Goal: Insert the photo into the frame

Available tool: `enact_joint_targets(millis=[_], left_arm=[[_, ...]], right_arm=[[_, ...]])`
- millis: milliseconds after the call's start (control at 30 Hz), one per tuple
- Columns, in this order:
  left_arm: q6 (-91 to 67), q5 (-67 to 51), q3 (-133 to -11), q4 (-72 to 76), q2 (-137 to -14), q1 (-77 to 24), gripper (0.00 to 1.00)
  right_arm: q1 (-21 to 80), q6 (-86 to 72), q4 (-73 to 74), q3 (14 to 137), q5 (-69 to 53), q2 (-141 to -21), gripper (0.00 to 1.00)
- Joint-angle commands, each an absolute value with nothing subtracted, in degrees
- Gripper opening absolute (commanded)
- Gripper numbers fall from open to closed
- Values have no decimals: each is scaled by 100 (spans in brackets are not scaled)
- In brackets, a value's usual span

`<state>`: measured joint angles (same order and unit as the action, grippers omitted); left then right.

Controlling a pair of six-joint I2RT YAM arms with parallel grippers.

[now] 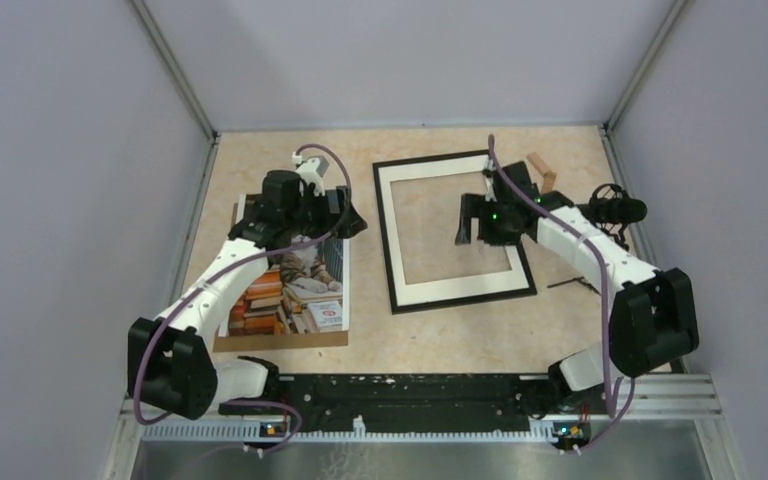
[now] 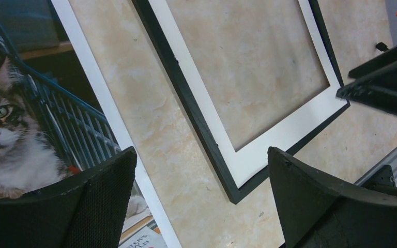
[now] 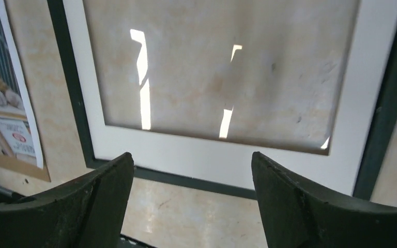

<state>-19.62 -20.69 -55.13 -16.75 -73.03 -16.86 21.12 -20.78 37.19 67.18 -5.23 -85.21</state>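
Claws are both held wide open and empty, the left claw (image 2: 201, 155) over the photo's (image 1: 300, 290) far right edge and the right claw (image 3: 191, 155) over the frame (image 2: 188, 98), which is laid flat on the counter (image 1: 440, 340), right of the photo on its brown board (image 1: 280, 342).

Photo (image 1: 295, 292) on brown board (image 1: 280, 340), L of black frame (image 1: 462, 300) w/ white mat (image 1: 460, 285)
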Motion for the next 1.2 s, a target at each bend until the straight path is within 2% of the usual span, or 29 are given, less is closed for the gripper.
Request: enact_joint_targets(millis=[0, 33, 233, 600, 833, 1167], left_arm=[[-1971, -2257, -5459, -1351, -7380, -1756, 99], [-1976, -2265, -5458, -1352, -7444, -1765, 99], [-1955, -2515, -5695, -1568, -7957, -1771, 99], [-1986, -2670, -5740, -1576, -8126, -1774, 99], [-1989, -2674, -5721, -1569, -8078, -1775, 99], [-1986, -2654, -5713, -1560, -8079, -1784, 99]], right_arm=[[2402, -2769, 2952, 5524, -1321, -7870, 74], [2469, -2905, 2871, 5278, -1343, -7737, 68], [2605, -3133, 3011, 4752, -1295, -7046, 48], [2702, -3203, 3086, 4355, -1023, -7216, 50], [2757, -3194, 2920, 4163, -914, -7401, 54], [2764, -3206, 2688, 4017, -690, -7549, 54]])
